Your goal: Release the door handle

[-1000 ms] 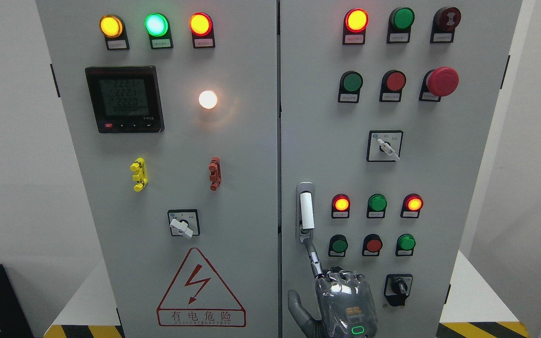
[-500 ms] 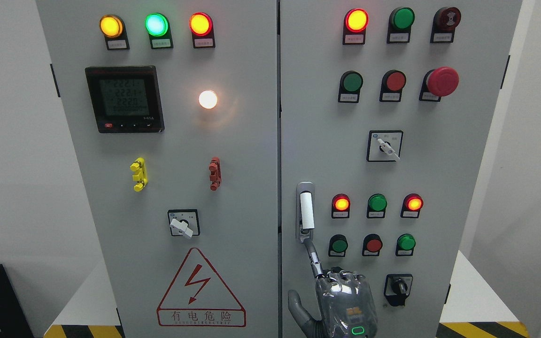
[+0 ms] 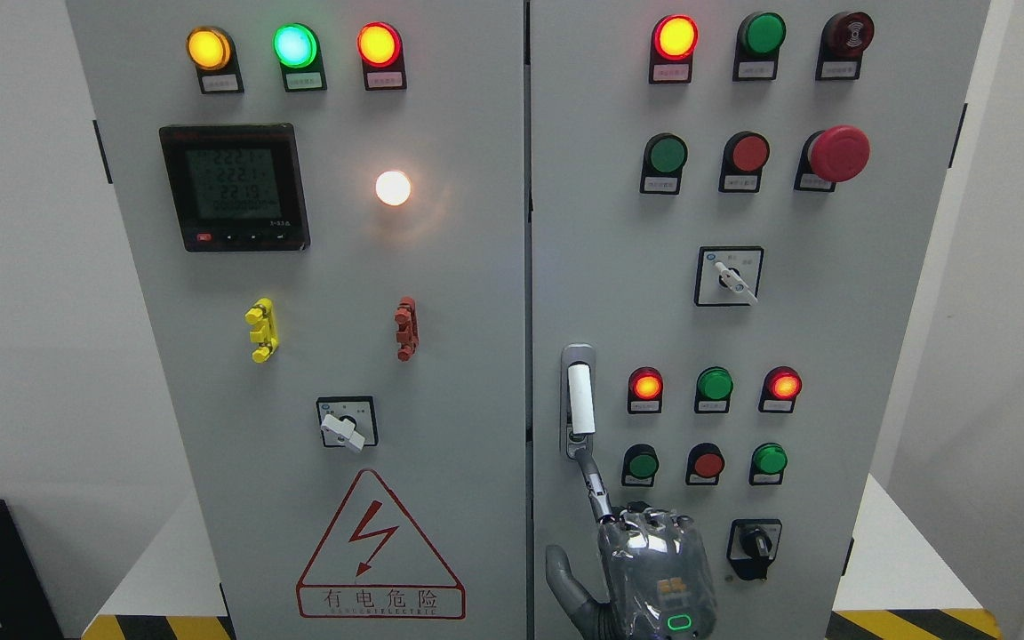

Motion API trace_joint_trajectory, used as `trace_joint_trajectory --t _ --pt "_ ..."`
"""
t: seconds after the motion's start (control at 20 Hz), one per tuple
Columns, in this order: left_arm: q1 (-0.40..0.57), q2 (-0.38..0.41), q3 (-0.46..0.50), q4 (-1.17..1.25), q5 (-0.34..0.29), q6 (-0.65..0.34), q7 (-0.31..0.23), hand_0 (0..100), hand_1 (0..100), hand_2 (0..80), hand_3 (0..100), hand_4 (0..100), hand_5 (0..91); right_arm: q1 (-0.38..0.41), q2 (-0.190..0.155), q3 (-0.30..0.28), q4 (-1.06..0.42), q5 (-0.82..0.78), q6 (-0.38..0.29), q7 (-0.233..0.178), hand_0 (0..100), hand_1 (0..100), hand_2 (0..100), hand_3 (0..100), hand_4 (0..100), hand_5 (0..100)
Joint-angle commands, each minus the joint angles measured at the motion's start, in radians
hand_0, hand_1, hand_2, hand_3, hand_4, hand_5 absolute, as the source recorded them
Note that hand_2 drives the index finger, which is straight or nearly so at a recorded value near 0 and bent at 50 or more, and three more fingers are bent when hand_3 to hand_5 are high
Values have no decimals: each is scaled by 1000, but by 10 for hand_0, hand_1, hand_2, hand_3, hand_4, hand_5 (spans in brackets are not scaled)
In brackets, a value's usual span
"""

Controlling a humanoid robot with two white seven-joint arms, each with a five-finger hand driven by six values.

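The right cabinet door point(image 3: 832, 356) carries a vertical silver handle with a white grip point(image 3: 579, 400) near its left edge. My right hand point(image 3: 654, 569) comes up from the bottom edge just below the handle. Its index finger point(image 3: 595, 484) is stretched straight up, and its tip touches the handle's lower end. The thumb point(image 3: 563, 578) sticks out to the left and the other fingers are folded at the knuckles. The hand grips nothing. The door looks closed, flush with the left door point(image 3: 459, 356).
The right door has lit indicator lamps, push buttons point(image 3: 715, 384), a red mushroom stop button point(image 3: 838, 153) and rotary switches point(image 3: 754, 542) beside the hand. The left door has a meter point(image 3: 235, 187) and a warning triangle point(image 3: 379, 547). Yellow-black floor tape point(image 3: 912, 624) marks the base.
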Motion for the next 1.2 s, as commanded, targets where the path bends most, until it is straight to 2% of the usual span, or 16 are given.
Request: trace_joint_trajectory --t 0.0,0.1,0.2,0.25,0.35,0.5,0.6,0.65,0.7,0.8,0.85,0.95,1.05,1.15 --pt "0 0 -21 -20 0 0 0 0 0 23 94 12 0 0 0 1 -34 2 -3 -1 477 281 0 952 883 934" --pt "0 0 -21 -20 0 0 0 0 0 23 94 12 0 2 1 3 -36 1 -3 -2 476 281 14 952 883 933" --pt "0 0 -21 -20 0 0 0 0 0 23 94 12 0 2 1 3 -40 1 -5 -6 476 281 80 952 884 933" --pt "0 0 -21 -20 0 0 0 0 0 23 94 12 0 2 1 3 -42 -1 -5 -6 476 281 167 949 880 933" --pt "0 0 -21 -20 0 0 0 0 0 23 94 12 0 5 1 1 -43 -2 -5 -6 477 280 197 940 874 930" --pt "0 0 -21 -20 0 0 0 0 0 23 94 12 0 4 1 -2 -46 -5 -6 -4 494 300 344 935 870 924" --pt "0 0 -21 -20 0 0 0 0 0 23 95 12 0 5 1 -5 -62 -5 -5 -1 471 339 467 935 869 918" --pt "0 0 -21 -20 0 0 0 0 0 23 95 12 0 7 1 -7 -65 -5 -5 -1 456 356 490 936 868 917" --pt "0 0 -21 -20 0 0 0 0 0 23 95 13 0 8 1 -8 -68 -5 -5 -1 409 394 548 942 865 910" --pt "0 0 -21 -20 0 0 0 0 0 23 93 13 0 8 1 -10 -82 -5 -5 -1 334 443 591 961 863 902" --pt "0 0 -21 -20 0 0 0 0 0 23 93 13 0 7 1 -11 -91 -5 -5 1 258 466 617 978 860 896" --pt "0 0 -21 -20 0 0 0 0 0 23 93 13 0 7 3 -19 -103 -4 -5 1 167 484 671 1000 862 892" --pt "0 0 -21 -20 0 0 0 0 0 22 94 13 0 -1 3 -23 -115 -2 -5 1 89 502 726 1000 875 897" --pt "0 0 -21 -20 0 0 0 0 0 22 93 13 0 -7 3 -23 -129 -2 -5 2 56 512 739 1000 904 902"
